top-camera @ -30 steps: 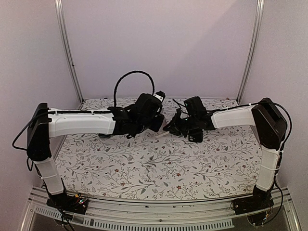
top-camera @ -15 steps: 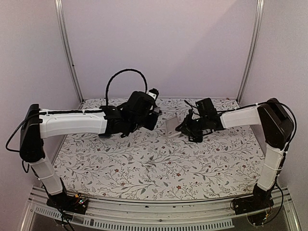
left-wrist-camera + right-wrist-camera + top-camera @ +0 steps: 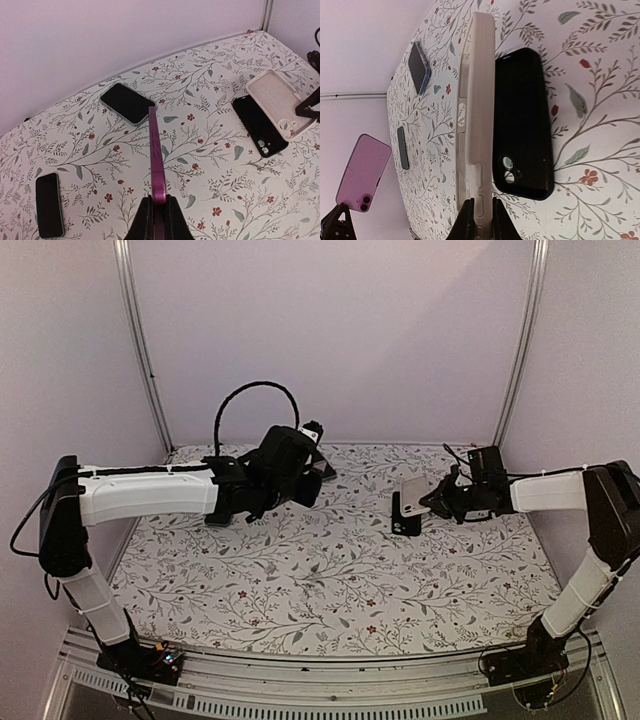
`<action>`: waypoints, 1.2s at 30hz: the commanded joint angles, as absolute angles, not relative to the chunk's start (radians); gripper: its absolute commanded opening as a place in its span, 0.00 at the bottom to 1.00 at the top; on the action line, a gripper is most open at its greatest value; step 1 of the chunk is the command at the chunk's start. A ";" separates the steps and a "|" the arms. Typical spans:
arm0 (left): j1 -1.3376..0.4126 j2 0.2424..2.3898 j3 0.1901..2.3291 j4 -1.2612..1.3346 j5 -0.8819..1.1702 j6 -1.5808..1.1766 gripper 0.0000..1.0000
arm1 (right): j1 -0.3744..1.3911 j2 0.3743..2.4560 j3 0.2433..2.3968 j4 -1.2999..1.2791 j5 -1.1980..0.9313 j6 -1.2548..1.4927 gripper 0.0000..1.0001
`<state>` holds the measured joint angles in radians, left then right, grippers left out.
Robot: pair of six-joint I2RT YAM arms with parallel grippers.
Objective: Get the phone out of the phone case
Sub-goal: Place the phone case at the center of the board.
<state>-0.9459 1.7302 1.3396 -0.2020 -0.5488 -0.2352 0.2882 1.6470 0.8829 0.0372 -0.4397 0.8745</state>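
Pink-purple phone [image 3: 156, 150] clamped edge-on in left end effector [image 3: 159, 212], empty cream case [image 3: 476, 100] pinched by right end effector [image 3: 480, 214]

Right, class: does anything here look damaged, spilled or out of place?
Nothing stands out. The left gripper holds the purple phone, the right gripper the empty cream case. A black case, a large phone and a small phone lie flat on the table, with no visible damage.

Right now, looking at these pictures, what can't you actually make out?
- Left wrist view: the purple phone stands edge-on in the left hand, so its screen is hidden.
- Right wrist view: the pale case, edge-on in the right hand, hides its own inside.
- Top view: the left arm's wrist hides most of that phone.
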 commanded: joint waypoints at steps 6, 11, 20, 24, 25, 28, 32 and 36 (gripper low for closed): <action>-0.931 1.727 1.353 -0.172 -0.533 -0.235 0.00 | 0.117 1.560 0.785 0.025 -0.492 0.786 0.00; -0.931 1.737 1.363 -0.180 -0.529 -0.231 0.00 | 0.085 1.578 0.776 0.021 -0.499 0.756 0.00; -0.930 1.737 1.364 -0.192 -0.530 -0.228 0.00 | 0.075 1.628 0.783 0.002 -0.489 0.721 0.09; -0.928 1.735 1.364 -0.196 -0.529 -0.226 0.00 | 0.074 1.629 0.785 0.002 -0.483 0.720 0.15; -0.928 1.736 1.364 -0.197 -0.528 -0.225 0.00 | 0.075 1.629 0.787 0.002 -0.478 0.719 0.18; -0.929 1.736 1.364 -0.198 -0.529 -0.224 0.00 | 0.075 1.623 0.792 -0.019 -0.469 0.715 0.25; -0.925 1.733 1.361 -0.198 -0.530 -0.226 0.00 | 0.074 1.607 0.795 -0.044 -0.445 0.705 0.35; -0.925 1.732 1.358 -0.198 -0.531 -0.227 0.00 | 0.075 1.584 0.792 -0.061 -0.411 0.698 0.37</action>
